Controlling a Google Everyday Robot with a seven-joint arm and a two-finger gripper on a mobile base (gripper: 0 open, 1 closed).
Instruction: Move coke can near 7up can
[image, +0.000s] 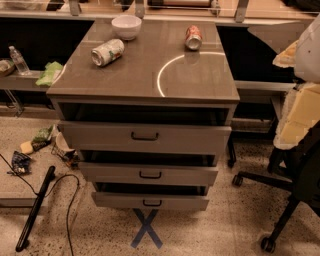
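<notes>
Two cans are lying on their sides on the grey cabinet top (145, 80), well apart from each other. The coke can (193, 37) is resting toward the back right of the top, red body with white lettering showing, a silver end pointing roughly toward the camera, a faint reflection of it showing on the glossy surface just in front. The 7up can (107, 52) is lying toward the back left, pale silver-white with green marks, its round silver end facing down-left. A white bowl (126, 26) is sitting upright just behind the 7up can, near the back edge, not touching it as far as I can tell. A bright curved light arc (167, 70) is glinting on the top, in front of the coke can.

Right gripper is showing at the right edge of the camera view, fully open; nothing is touching either can.

Three drawers (145, 137) under the top are standing partly pulled out, each with a dark handle. A blue tape X (146, 229) is sticking to the speckled floor in front of the cabinet. A black cable (70, 200) is trailing on the floor at left, a water bottle (19, 60) and a green cloth (50, 73) are sitting on a low shelf at left, and an office chair (292, 185) is standing at right
</notes>
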